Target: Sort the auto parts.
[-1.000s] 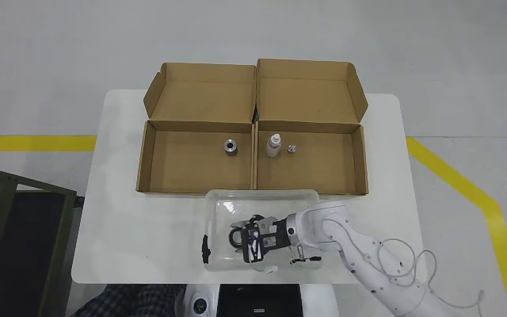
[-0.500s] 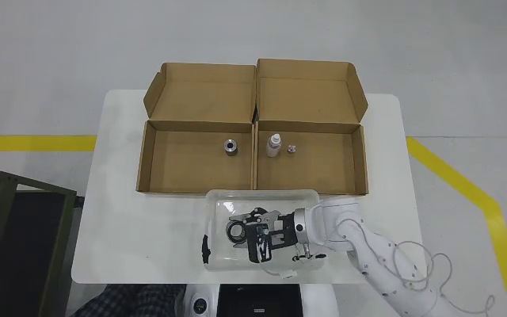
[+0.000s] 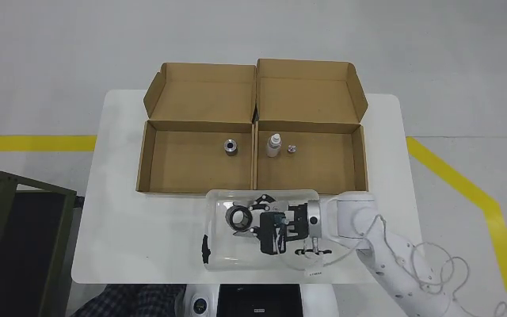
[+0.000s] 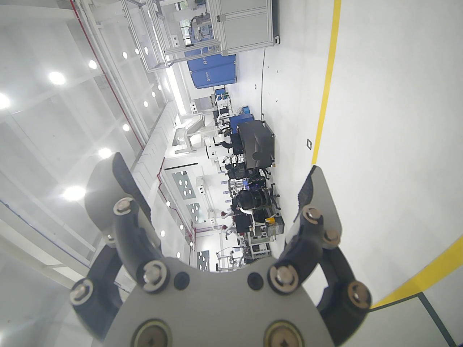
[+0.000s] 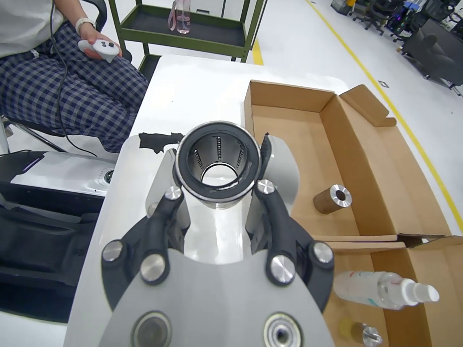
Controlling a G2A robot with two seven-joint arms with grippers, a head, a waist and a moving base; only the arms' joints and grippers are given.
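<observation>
The right tool (image 5: 219, 155) is closed on the hollow steel cylinder with a black end ring (image 5: 217, 135), over the clear plastic tray (image 3: 261, 192). The tray's far rim lies just beside the brown cardboard boxes (image 3: 143, 162). The left tool (image 4: 217, 175) is open, holding nothing.

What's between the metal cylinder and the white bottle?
The two boxes' adjoining cardboard walls, seen in the top view, separate the metal cylinder from the white bottle.

Right gripper (image 5: 219, 157) fingers (image 5: 282, 167) clamp a bearing (image 5: 231, 153); left gripper (image 4: 217, 167) fingers (image 4: 320, 196) spread wide.
</observation>
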